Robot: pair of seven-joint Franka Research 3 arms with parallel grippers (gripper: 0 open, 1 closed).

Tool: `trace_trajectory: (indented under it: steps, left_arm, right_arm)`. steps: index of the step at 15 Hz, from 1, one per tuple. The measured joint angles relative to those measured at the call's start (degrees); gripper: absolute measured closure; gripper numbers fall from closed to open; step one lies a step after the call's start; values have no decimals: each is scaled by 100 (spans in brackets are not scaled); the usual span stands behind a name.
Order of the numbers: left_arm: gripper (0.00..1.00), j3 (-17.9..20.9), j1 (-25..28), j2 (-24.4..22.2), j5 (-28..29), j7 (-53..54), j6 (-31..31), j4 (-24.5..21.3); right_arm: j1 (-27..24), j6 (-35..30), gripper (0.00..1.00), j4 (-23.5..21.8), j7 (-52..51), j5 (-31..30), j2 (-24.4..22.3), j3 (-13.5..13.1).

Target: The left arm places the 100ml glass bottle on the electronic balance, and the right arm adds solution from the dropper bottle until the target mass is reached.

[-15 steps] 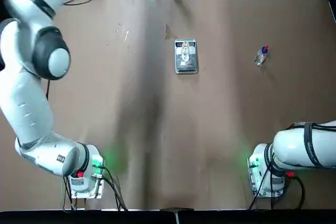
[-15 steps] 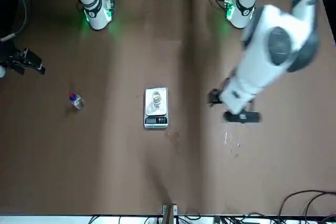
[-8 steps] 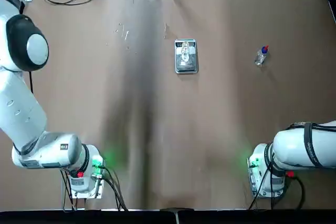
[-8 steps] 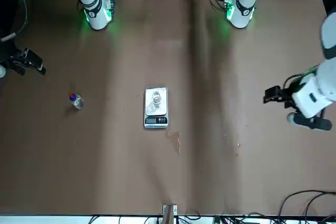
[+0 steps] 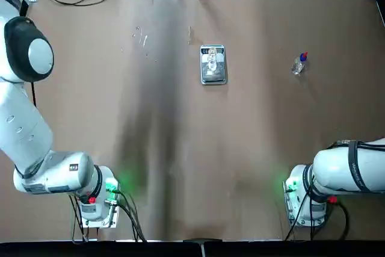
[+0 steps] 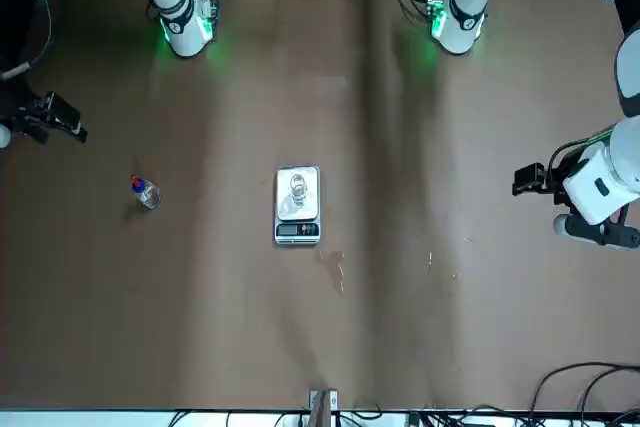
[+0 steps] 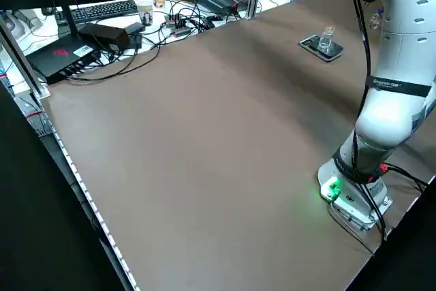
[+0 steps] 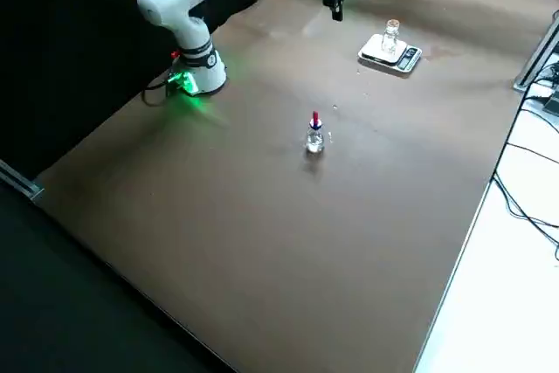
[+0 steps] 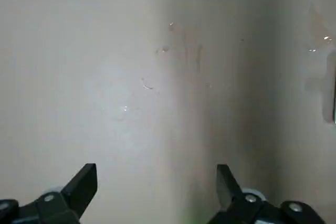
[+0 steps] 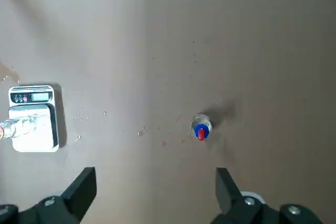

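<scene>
Brown table (image 5: 180, 148) is carrying the whole setup, with cables and a keyboard (image 7: 102, 10) sitting off its far edge. Electronic balance (image 5: 213, 64) is lying near the table's middle toward the far side, its display strip at the end away from the robot. 100ml glass bottle (image 5: 212, 60) is standing upright on the pan, uncapped. Dropper bottle (image 5: 299, 63) is standing upright on the bare table well to the robot's right of the balance, red top uppermost; nothing is touching it.

Left arm (image 5: 27, 118) is rising at the table's left edge; left gripper (image 9: 156, 182) is hanging above bare table well apart from the balance, fingers spread wide and holding nothing. Right arm (image 5: 343, 170) is showing mostly its base in the overhead view; right gripper (image 10: 156, 184) is hovering high above the dropper bottle, fingers spread apart and empty, with bottle and balance both visible below it. Small pale flecks (image 5: 141, 37) are dotting the table surface on the left.
</scene>
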Motion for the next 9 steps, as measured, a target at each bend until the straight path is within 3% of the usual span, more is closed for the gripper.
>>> trace_trajectory:
  steps: [4, 9]
  left_arm:
    - [0, -14, -15, -35, 555, -2, 3, 0]
    - [0, -15, -24, -194, 605, -79, 3, -2]
  right_arm:
    - [28, -41, 0, -5, -1, 3, 0, 10]
    - [82, -127, 0, -82, 12, -1, 69, -9]
